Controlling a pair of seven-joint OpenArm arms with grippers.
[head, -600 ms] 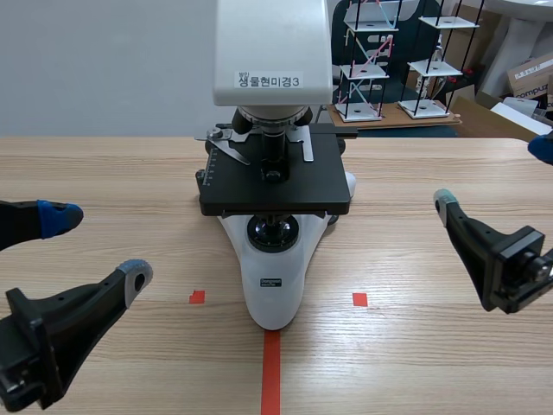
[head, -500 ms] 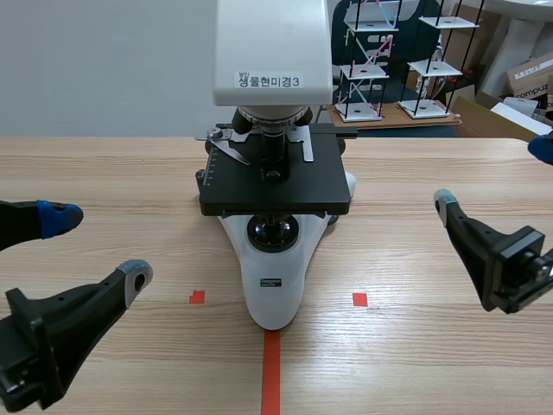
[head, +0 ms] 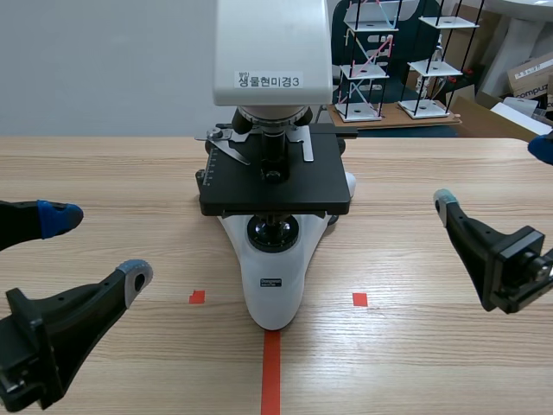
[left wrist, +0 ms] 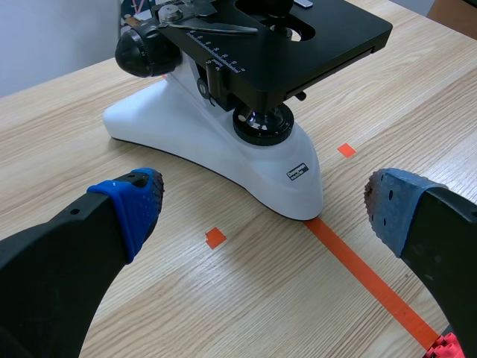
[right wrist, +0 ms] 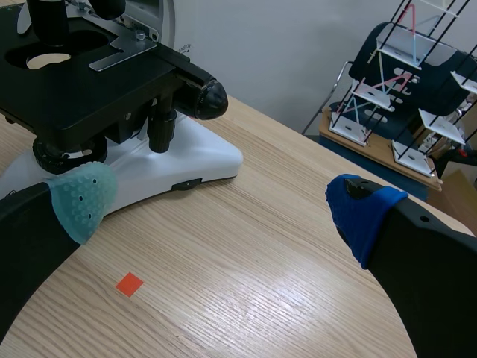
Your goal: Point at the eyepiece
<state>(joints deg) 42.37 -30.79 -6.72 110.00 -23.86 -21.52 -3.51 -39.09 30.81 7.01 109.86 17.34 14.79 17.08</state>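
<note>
A white microscope (head: 275, 275) with a black stage (head: 275, 180) stands at the table's middle; its head (head: 272, 47) runs out of the scene view's top, so no eyepiece shows. My left gripper (head: 97, 246) hovers open at the near left, well apart from it. In the left wrist view the microscope's base (left wrist: 186, 142) lies ahead of the open left gripper (left wrist: 264, 205). My right gripper (head: 494, 173) is open at the right, also clear of the microscope. The right wrist view has the base (right wrist: 190, 156) and focus knob (right wrist: 211, 98) ahead of the right gripper (right wrist: 221, 203), off to one side.
Orange-red tape marks lie on the wooden table (head: 415, 346) in front of the microscope. Behind the table's far edge stand wire-and-plate models (head: 367, 60) on a board, with cardboard boxes (head: 531, 73) at the far right.
</note>
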